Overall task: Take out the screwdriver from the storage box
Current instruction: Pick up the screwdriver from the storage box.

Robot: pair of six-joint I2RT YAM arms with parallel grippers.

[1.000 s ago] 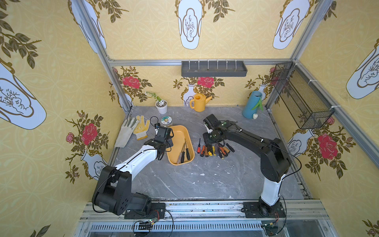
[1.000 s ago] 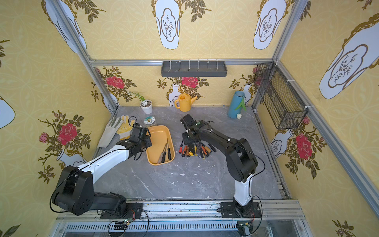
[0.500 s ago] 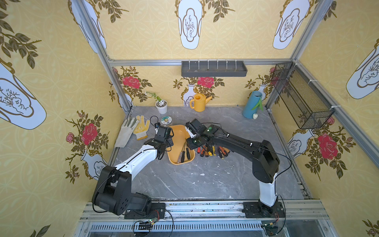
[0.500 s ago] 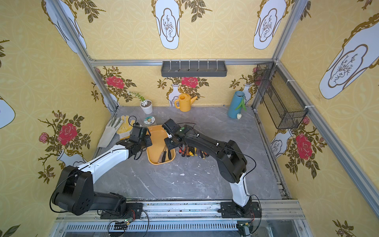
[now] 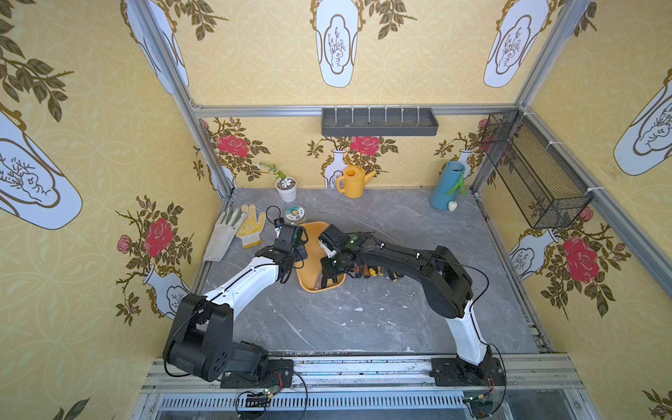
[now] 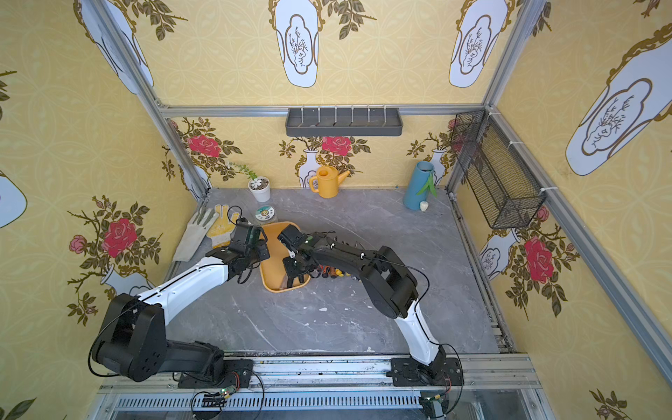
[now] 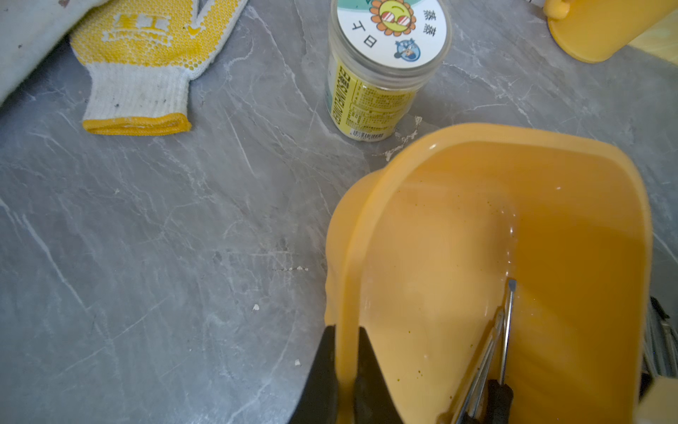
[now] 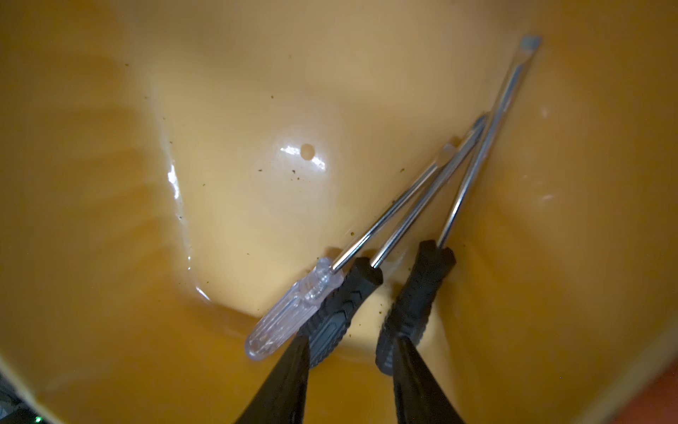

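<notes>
1. Steel shafts, dark grips: two black-handled screwdrivers and a clear-handled screwdriver lie flat on the floor of the storage box. They sit toward the end nearest the robot bases. Shafts converge, and the clear handle touches one black handle. None is lifted.
2. Change: a second ago the right claw was over the loose tool pile on the bench. It has swung across and dipped into the box.
3. Its jaws stand partly apart and are narrowing, one finger over each black handle. Nothing looks pinched yet, and I cannot tell which handle it will close on.
4. Left claw: unchanged, clamped tight on the box rim, steadying it.
5. Meaning: the reach looks done and the grasp is starting; extraction is not begun.
6. Likely risk: the tips straddle two handles, so closing may squeeze both or skate one aside.
7. Both top views show the box mid-bench, with the pile just beside it.
</notes>
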